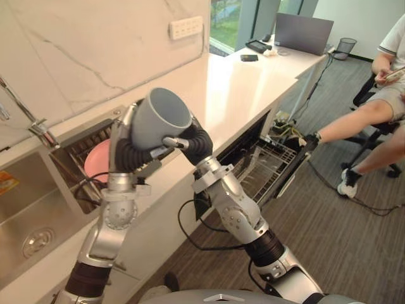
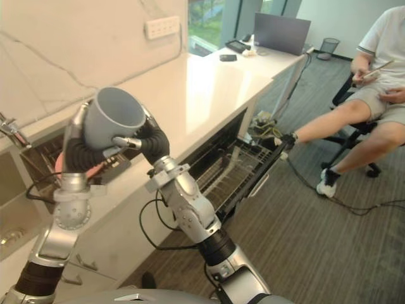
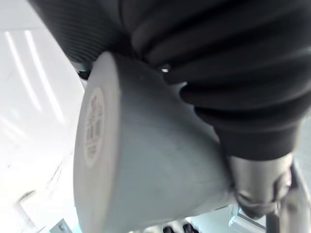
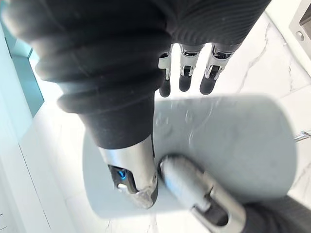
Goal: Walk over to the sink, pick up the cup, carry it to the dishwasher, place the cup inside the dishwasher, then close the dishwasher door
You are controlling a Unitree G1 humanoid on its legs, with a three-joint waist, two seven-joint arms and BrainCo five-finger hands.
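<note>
Far left of the left eye view: steel sink (image 1: 28,209) set into the white counter (image 1: 243,79), faucet (image 1: 33,125) slanting above it. Just right of the sink, a pink bowl (image 1: 95,161) down in a dark slatted recess.

Left of centre: left hand (image 1: 125,155) raised over the counter's front edge, wrapped round the grey cup (image 1: 157,117) from the left, one silver finger running up the cup's side. Cup held in the air between both hands, tilted, open mouth facing up and toward the camera. Directly right of it, touching: right hand (image 1: 199,144), thumb laid across the cup's lower wall. In the right wrist view, fingers (image 4: 187,73) side by side, close together, stopping short at the edge of the cup, with the thumb (image 4: 130,180) lying on the near side, so the cup is not pinched between them. In the left wrist view, cup base turned toward the camera, tight against the dark ribbed cover.

Upper centre: wall socket (image 1: 185,27) on the marble panel.

Right of centre, below the counter: dishwasher (image 1: 253,149) open, wire rack (image 1: 266,166) pulled out over the lowered door (image 1: 296,166).

Upper right: laptop (image 1: 302,33) at the counter's far end, mesh bin (image 1: 345,45) on the floor beyond.

Far right: a seated person (image 1: 383,104), one leg stretched toward the dishwasher door.
</note>
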